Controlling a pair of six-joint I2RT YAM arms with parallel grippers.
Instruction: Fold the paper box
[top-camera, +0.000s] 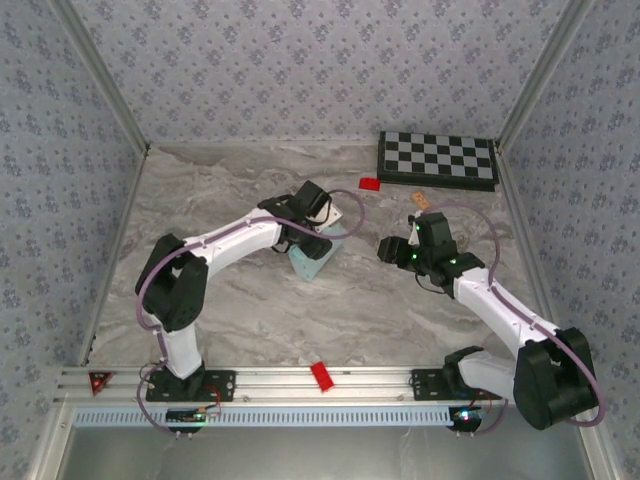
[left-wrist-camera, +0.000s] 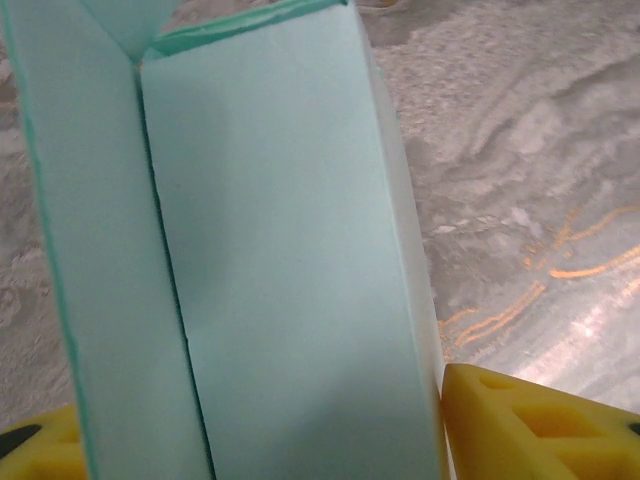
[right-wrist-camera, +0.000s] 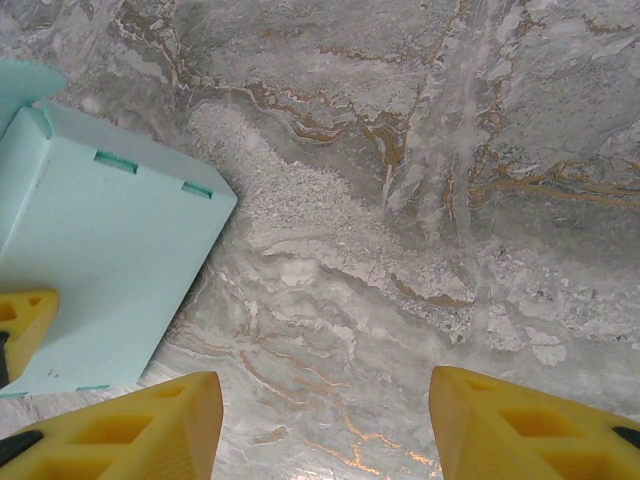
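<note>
Item one, my left gripper (left-wrist-camera: 250, 435): I am clamping it on the paper box (top-camera: 312, 262), with the yellow fingers (left-wrist-camera: 530, 425) pressing against either side of the pale blue card. The box is sitting near the middle of the marble table (top-camera: 220, 310).

Item two, my right gripper (right-wrist-camera: 325, 425): I am holding its jaws wide apart over bare marble. It is hovering near the box, on its right, and touching nothing.

Item three, checkerboard (top-camera: 437, 160): it is lying at the far right corner.
</note>
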